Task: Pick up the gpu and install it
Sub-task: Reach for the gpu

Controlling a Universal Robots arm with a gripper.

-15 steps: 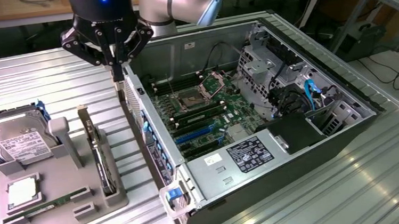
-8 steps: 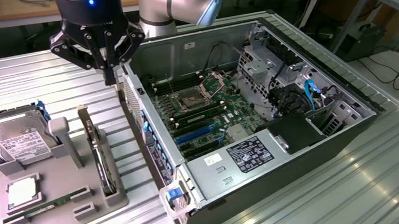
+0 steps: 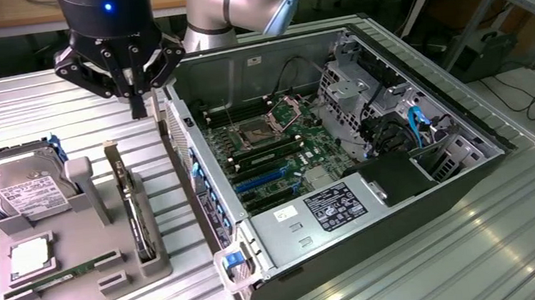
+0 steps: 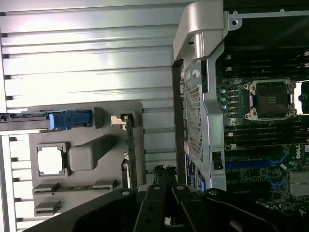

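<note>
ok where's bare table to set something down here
Bare ribbed table beyond the grey holder, and a wide stretch at the exterior view's right of the pc case. Crowded: the narrow strip between holder and case, beside the gpu.

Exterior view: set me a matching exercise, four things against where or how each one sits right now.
1 gpu
2 hard drive
3 memory stick
4 pincer

A shut, holding nothing, above the table beside the case
B on edge in the holder, on its side nearest the case
C green, in the holder beside the square chip
D leaning, white label showing, at the exterior view's left

Pairs: 1-B, 2-D, 3-C, 4-A
</note>
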